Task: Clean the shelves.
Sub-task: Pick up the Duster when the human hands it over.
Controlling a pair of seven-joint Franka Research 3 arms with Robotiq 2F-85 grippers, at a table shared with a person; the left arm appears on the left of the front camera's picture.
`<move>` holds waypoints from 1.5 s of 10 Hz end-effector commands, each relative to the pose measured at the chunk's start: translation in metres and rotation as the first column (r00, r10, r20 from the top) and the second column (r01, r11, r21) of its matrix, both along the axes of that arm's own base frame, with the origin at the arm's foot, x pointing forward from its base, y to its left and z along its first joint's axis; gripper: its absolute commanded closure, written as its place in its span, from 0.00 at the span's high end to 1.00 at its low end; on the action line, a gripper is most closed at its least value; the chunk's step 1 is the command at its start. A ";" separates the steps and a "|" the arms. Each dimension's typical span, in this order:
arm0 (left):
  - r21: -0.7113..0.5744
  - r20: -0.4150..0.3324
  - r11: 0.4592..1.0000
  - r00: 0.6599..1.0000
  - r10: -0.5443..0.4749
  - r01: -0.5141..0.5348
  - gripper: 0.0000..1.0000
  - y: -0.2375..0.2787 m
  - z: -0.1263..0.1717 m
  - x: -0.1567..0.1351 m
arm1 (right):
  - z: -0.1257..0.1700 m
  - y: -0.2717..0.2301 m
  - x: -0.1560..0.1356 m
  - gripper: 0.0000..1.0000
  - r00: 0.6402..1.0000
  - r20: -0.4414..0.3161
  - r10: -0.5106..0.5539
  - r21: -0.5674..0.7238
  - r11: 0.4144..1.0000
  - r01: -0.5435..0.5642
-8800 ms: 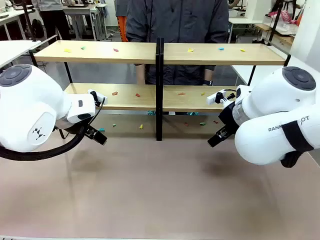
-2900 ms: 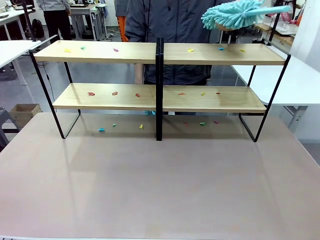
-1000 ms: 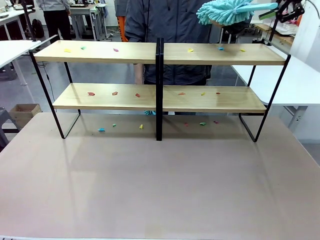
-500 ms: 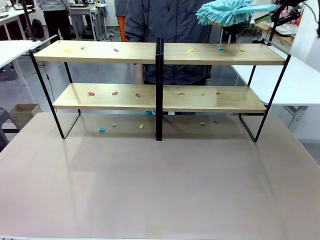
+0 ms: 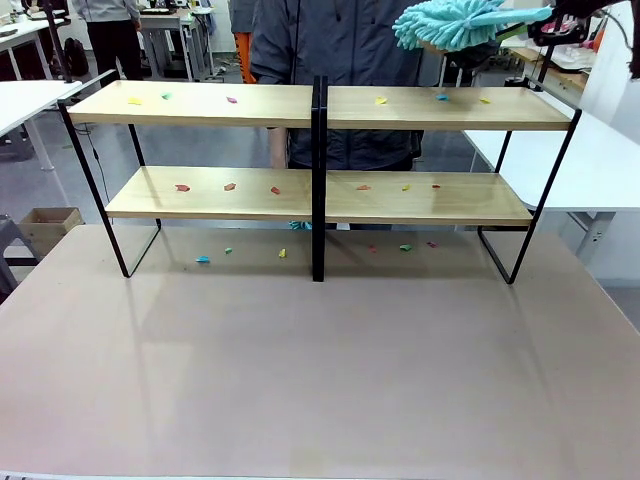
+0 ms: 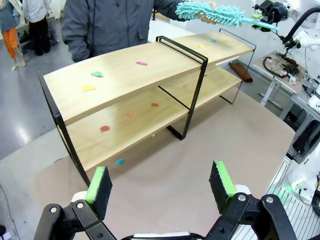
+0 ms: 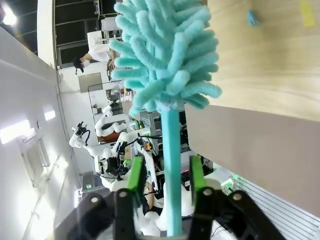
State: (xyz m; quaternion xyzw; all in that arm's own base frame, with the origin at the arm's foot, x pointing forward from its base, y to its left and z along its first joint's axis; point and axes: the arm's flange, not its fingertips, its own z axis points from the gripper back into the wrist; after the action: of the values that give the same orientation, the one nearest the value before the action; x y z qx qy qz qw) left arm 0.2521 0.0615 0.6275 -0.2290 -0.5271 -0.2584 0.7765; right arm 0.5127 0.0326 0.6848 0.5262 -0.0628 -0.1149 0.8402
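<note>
R grip (image 7: 166, 175): we see jaws clamped on duster (image 7: 165, 65) handle, head straight out past fingertips, over shelves (image 7: 260, 55) top board | L grip (image 6: 160, 182): jaws wide, shelves ahead & below it

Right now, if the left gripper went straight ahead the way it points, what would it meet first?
Likely the shelves, around their lower middle; nothing stands between, though depth is unclear.

This is a laboratory or a workshop hall. Beside the large beige tabletop (image 5: 320, 400) stand plain white tables (image 5: 600, 160), and farther work desks (image 5: 165, 25) carry equipment. The floor (image 5: 50, 175) is bare grey, and a cardboard box (image 5: 45, 222) stands near the tabletop's far left corner.
</note>
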 end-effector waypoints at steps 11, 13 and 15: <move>-0.002 -0.009 1.000 1.000 0.009 -0.009 1.00 -0.001 -0.005 -0.002 | 0.053 -0.108 -0.149 0.00 0.936 0.097 0.339 -0.207 0.926 -0.314; -0.002 -0.009 1.000 1.000 0.009 -0.009 1.00 -0.001 -0.005 -0.002 | 0.060 -0.166 -0.242 0.00 0.885 0.147 0.442 -0.276 0.877 -0.392; -0.002 -0.009 1.000 1.000 0.009 -0.009 1.00 -0.001 -0.005 -0.002 | 0.046 -0.226 -0.313 0.00 0.821 0.202 0.535 -0.390 0.812 -0.433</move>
State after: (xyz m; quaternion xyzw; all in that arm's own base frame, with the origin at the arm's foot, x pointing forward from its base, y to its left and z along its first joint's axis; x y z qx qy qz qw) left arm 0.2506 0.0631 0.6287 -0.2305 -0.5285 -0.2579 0.7753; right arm 0.2042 -0.1693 0.7389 0.4116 -0.0394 0.1613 0.8961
